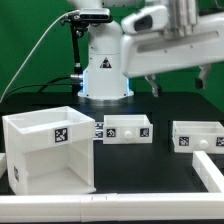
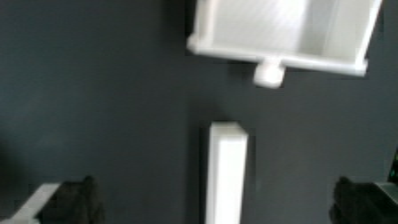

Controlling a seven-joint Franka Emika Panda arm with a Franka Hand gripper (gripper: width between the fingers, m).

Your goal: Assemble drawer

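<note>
A large open white drawer box [image 1: 50,150] with a marker tag stands at the front on the exterior view's left. A small white drawer [image 1: 126,128] lies in the middle and another [image 1: 196,135] on the right. The wrist view shows one small drawer [image 2: 285,30] with a round knob [image 2: 267,73], blurred; I cannot tell which of the two it is. My gripper [image 2: 222,205] hangs high above the table near the arm's wrist [image 1: 150,82]. It is open wide and empty, with one dark finger [image 2: 68,203] at each side.
A white rail [image 1: 120,208] runs along the table's front edge and turns up the right side [image 1: 207,168]. A narrow white bar [image 2: 226,165] lies on the black table below the gripper, short of the knob. The robot base [image 1: 105,70] stands at the back.
</note>
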